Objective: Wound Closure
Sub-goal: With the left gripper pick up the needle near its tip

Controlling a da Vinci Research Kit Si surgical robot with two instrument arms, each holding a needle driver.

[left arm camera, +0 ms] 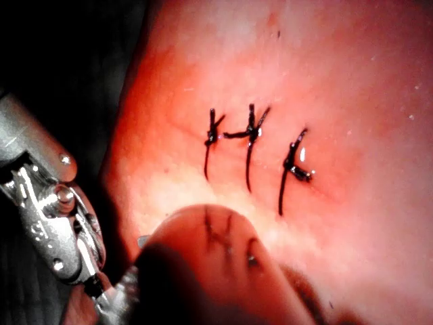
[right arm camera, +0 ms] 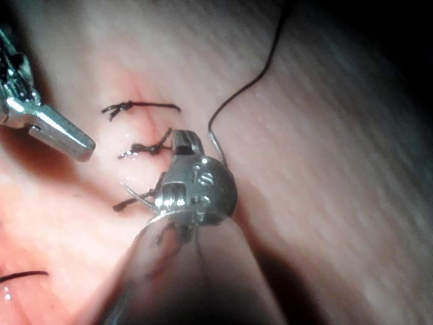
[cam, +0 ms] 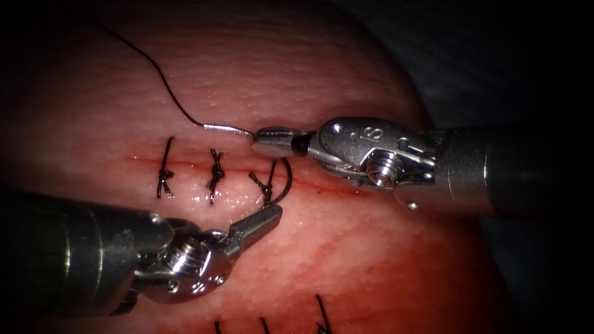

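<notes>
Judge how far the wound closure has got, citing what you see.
Done: three knotted stitches cross the cut. In hand: the right pincer is shut on the needle at its thread end, above the cut, with the thread trailing up-left; the left pincer holds nothing. Left: the cut right of the third stitch lies unstitched.

Pink-red tissue with black stitches

The cut is a thin red line across the tissue; black thread runs above it to a silver needle. Both tools are shiny silver-grey steel.
</notes>
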